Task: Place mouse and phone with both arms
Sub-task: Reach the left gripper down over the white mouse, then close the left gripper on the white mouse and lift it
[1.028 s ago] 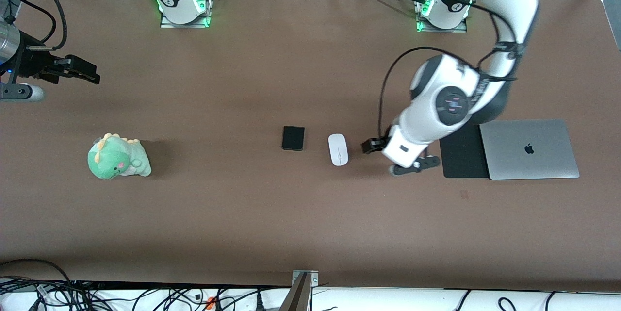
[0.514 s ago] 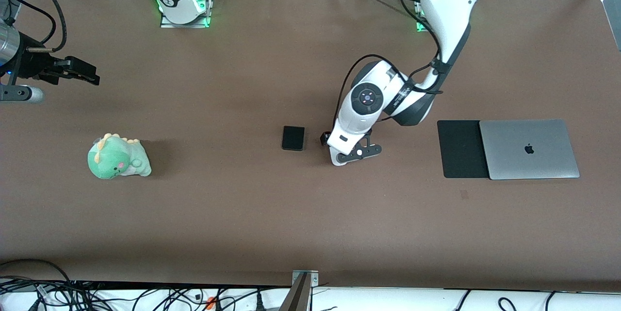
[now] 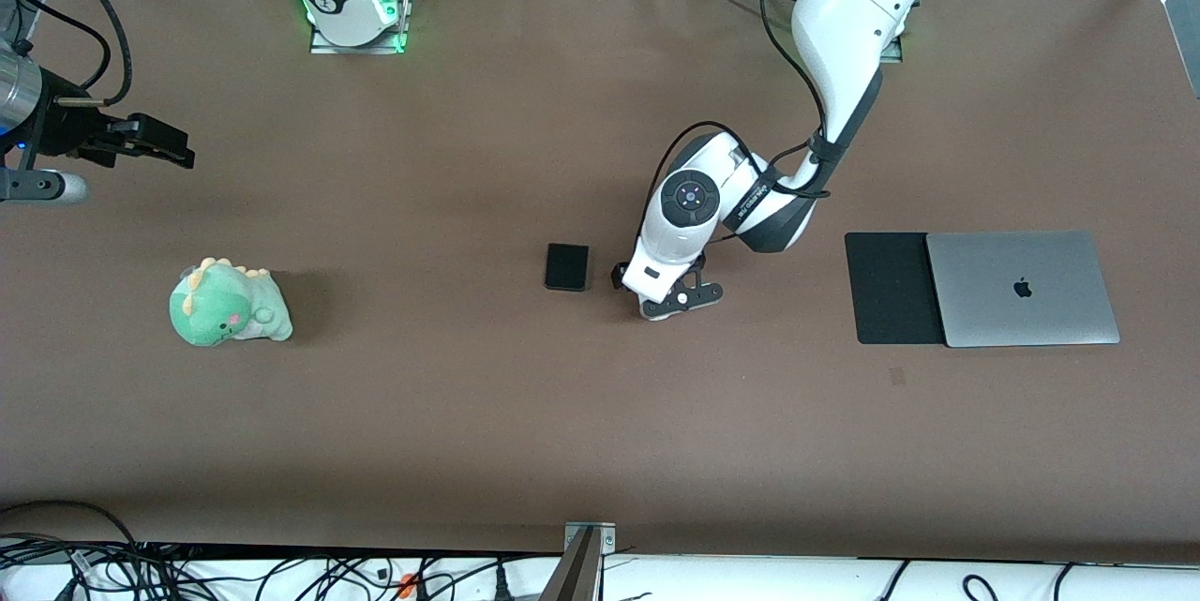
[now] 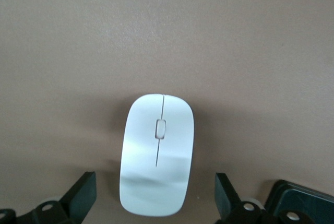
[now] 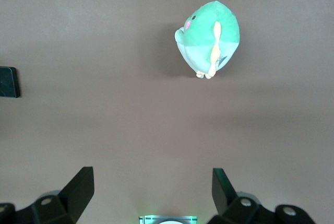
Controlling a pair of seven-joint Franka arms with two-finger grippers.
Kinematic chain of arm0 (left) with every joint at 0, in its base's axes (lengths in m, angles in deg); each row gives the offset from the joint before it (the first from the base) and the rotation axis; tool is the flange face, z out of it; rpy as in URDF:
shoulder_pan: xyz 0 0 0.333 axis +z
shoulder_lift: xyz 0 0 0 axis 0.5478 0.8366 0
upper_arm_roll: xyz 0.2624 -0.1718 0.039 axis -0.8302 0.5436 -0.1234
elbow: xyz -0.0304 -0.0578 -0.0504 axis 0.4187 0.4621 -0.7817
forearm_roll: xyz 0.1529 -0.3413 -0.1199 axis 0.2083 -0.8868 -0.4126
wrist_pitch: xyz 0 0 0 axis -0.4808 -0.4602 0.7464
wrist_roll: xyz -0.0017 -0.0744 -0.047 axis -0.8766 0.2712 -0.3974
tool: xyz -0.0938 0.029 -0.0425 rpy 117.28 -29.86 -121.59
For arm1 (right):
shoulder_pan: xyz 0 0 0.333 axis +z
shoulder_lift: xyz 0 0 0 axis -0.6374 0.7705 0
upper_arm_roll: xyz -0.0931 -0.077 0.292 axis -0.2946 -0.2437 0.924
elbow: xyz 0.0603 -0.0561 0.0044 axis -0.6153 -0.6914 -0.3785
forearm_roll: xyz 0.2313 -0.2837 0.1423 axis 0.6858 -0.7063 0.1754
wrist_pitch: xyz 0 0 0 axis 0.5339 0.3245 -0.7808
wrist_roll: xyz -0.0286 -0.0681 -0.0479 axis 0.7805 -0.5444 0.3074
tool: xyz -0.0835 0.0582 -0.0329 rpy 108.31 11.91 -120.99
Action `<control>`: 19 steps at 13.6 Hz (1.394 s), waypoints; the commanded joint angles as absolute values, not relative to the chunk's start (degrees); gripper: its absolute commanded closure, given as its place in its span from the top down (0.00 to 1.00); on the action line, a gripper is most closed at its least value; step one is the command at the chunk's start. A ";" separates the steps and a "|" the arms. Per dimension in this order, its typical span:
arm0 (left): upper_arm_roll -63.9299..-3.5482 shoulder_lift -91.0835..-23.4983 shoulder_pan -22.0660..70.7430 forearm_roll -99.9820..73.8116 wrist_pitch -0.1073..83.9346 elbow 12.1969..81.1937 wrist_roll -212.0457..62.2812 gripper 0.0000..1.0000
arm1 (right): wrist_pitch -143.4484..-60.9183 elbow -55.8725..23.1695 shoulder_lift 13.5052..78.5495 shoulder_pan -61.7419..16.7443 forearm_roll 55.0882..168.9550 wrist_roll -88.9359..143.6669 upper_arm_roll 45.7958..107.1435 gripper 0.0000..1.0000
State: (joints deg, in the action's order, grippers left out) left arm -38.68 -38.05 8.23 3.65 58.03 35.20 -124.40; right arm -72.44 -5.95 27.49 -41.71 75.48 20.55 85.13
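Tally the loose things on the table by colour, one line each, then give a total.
White: 1, the mouse
Black: 2, the phone and the mat
Silver: 1, the laptop
Green: 1, the plush dinosaur
Total: 5

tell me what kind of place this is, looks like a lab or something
Most likely a robotics lab bench. Two arms are bolted to a brown table; the left gripper hangs open over a mouse beside a phone, the right gripper waits open, and loose cables crowd the table's edge.
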 commanded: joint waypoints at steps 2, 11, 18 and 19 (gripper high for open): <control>-39.50 -36.07 6.85 6.19 58.61 33.56 -126.62 1.00 | -72.52 -5.40 27.57 -42.06 76.67 21.10 85.17 1.00; -39.50 -35.19 6.58 6.10 58.43 33.47 -127.32 0.66 | -72.52 -5.48 27.66 -41.97 76.67 21.10 85.17 1.00; -39.50 -37.81 10.61 6.36 57.47 33.38 -126.71 0.51 | -72.52 -5.40 27.66 -41.71 76.76 21.10 85.17 1.00; -39.50 -39.48 12.28 6.37 55.99 33.73 -125.57 0.51 | -72.52 -5.40 27.66 -41.71 76.76 21.10 85.17 1.00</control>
